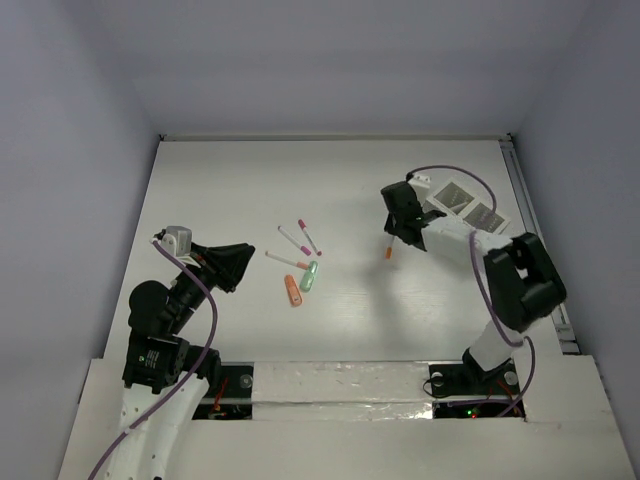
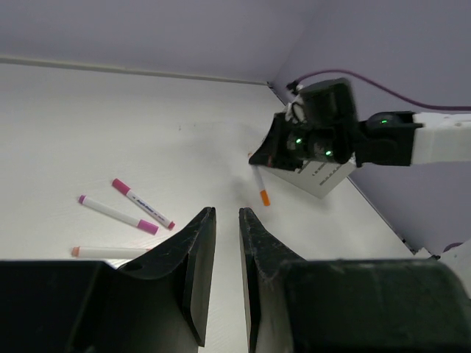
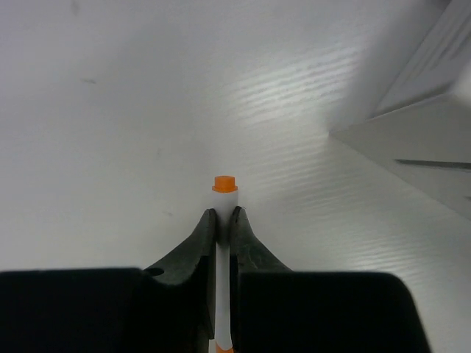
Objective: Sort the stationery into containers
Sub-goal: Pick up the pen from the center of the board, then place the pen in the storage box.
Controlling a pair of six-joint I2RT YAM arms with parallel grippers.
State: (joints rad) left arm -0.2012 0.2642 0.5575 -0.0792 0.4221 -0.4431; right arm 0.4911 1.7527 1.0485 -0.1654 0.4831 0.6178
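My right gripper [image 1: 393, 238] is shut on a thin white pen with an orange tip [image 1: 388, 251] and holds it tip down above the table, left of the white organiser box [image 1: 466, 204]. In the right wrist view the pen [image 3: 224, 187] sticks out past the gripper [image 3: 224, 213], with the box's wall [image 3: 419, 147] at the right. My left gripper [image 2: 227, 212] is empty, its jaws a narrow gap apart, and it hovers left of the loose pens. On the table lie two magenta-tipped pens [image 1: 293, 238] [image 1: 309, 236], an orange-tipped white pen [image 1: 285, 260], a mint-green marker [image 1: 309, 276] and an orange marker [image 1: 292, 290].
The box stands at the back right near the table's right rail [image 1: 530, 215]. Purple cables run along both arms. Grey walls enclose the table on three sides.
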